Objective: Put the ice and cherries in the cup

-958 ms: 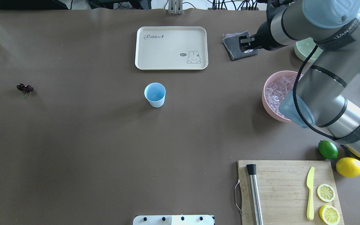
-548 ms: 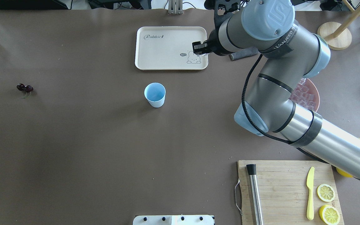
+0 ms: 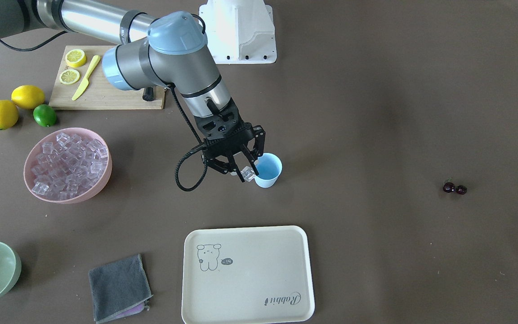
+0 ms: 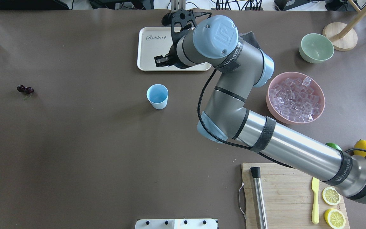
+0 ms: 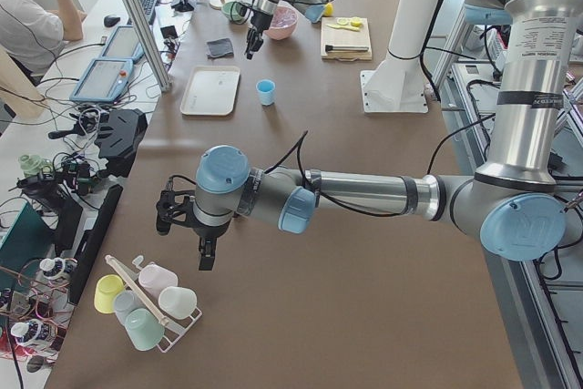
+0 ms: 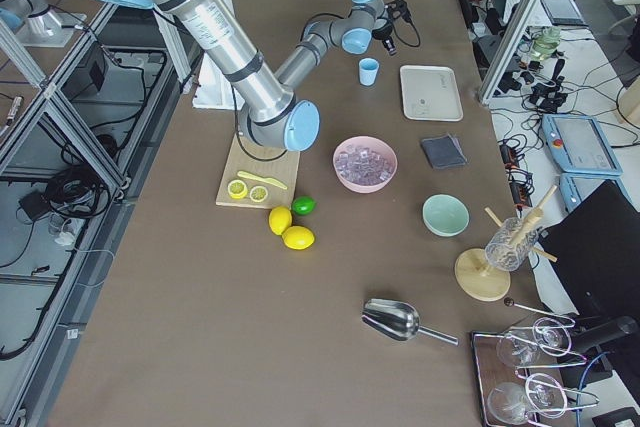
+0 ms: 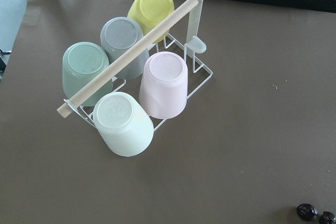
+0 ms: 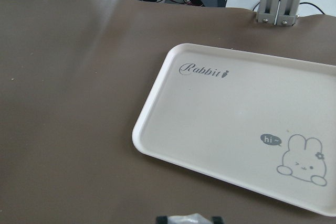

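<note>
My right gripper [image 3: 248,174] is shut on one clear ice cube [image 3: 249,173] and hangs above the table, close beside the rim of the light blue cup [image 3: 268,170]. In the overhead view the same gripper [image 4: 159,60] shows over the tray's near edge, with the cup [image 4: 157,96] standing upright and open below it. The cube's top [image 8: 189,219] peeks in at the bottom of the right wrist view. The cherries [image 4: 25,89] lie far off on the robot's left. More ice fills the pink bowl [image 4: 273,113]. My left gripper [image 5: 182,236] hovers over a cup rack; I cannot tell its state.
A cream rabbit tray [image 4: 151,51] lies beyond the cup. A grey cloth [image 3: 119,281] and a green bowl [image 4: 316,47] are at the far right. A cutting board [image 4: 284,190] holds lemon slices, a yellow knife and a metal muddler, with lemons [image 3: 16,104] and a lime [image 3: 44,115] nearby.
The right arm has swung leftward from over the grey cloth, across the tray, to beside the cup, carrying the ice cube. Cup and cherries have not moved.
</note>
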Controlling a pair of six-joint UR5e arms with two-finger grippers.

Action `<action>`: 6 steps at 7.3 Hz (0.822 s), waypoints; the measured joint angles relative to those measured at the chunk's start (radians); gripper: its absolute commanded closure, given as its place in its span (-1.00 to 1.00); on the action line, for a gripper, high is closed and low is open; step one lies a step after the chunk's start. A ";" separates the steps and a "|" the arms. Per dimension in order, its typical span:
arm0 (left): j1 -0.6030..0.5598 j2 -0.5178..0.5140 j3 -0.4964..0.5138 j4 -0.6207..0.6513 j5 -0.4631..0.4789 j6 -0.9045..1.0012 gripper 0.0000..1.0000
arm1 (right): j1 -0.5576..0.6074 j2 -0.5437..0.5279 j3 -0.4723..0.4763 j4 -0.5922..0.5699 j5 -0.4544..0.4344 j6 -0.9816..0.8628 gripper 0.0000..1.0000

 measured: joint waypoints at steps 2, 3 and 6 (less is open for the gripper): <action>-0.001 0.013 -0.010 0.000 0.000 0.001 -0.96 | -0.048 0.021 -0.059 0.011 -0.012 -0.001 1.00; -0.001 0.024 -0.017 0.000 0.000 0.003 -0.96 | -0.066 0.022 -0.076 0.012 -0.014 0.000 1.00; -0.001 0.051 -0.037 0.000 -0.001 0.003 -0.96 | -0.097 0.013 -0.084 0.028 -0.015 0.000 -1.00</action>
